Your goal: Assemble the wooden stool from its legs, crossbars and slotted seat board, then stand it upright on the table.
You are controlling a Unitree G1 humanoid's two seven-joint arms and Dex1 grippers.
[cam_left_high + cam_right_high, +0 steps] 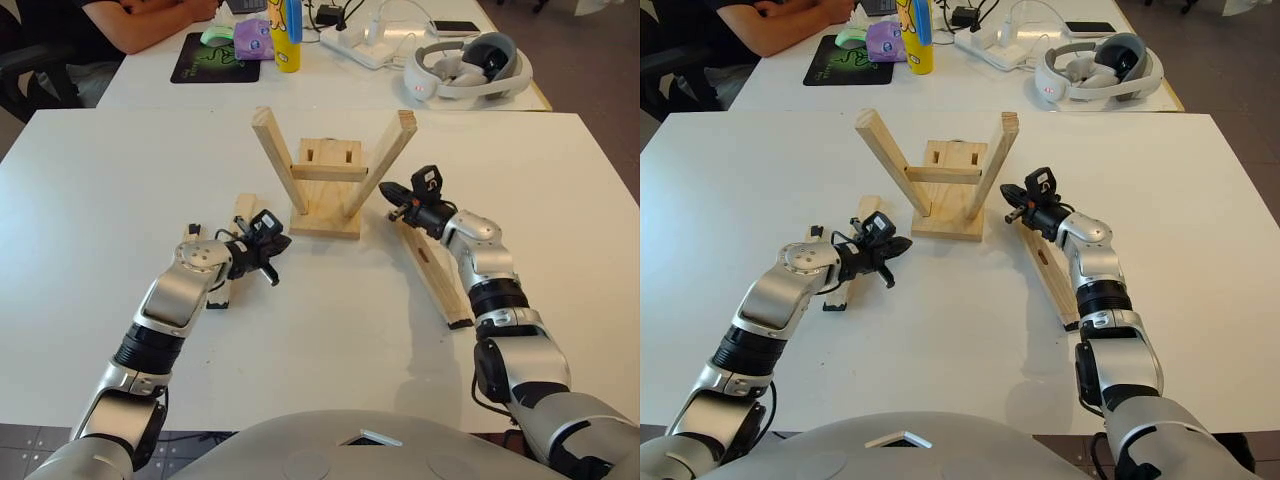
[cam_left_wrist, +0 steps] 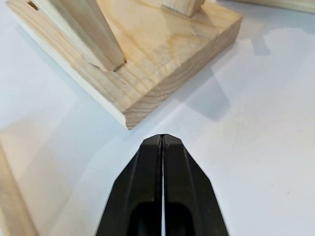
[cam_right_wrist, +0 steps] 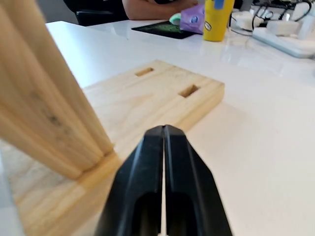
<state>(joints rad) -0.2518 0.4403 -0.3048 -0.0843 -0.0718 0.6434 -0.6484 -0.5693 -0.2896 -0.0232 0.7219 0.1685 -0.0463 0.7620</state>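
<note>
White table spreads beneath both pincers; on it, between the two, the slotted seat board lies flat with its underside up. The board's near corner sits just ahead of the left pincer, close but apart from it, with bare tabletop showing in the gap; the left pincer is clenched, its two black fingers pressed together along one seam and grasping nothing.

Two legs stand socketed in the board and splay outward in a V; the left leg rises beyond the left pincer, and the right leg rises just beside the tips of the right pincer, near the leg's foot, though whether they touch I cannot tell. The right pincer is likewise clenched on nothing, its fingers closed flat against each other.

A loose leg lies flat on the table behind the right pincer, running alongside that forearm; a crossbar bridges the two standing legs, higher than either pincer; a loose wooden piece lies flat just beside the left pincer and passes under its wrist.

Two empty slots show in the board beyond the crossbar, the right-hand one a short way ahead of the right pincer's tips.
</note>
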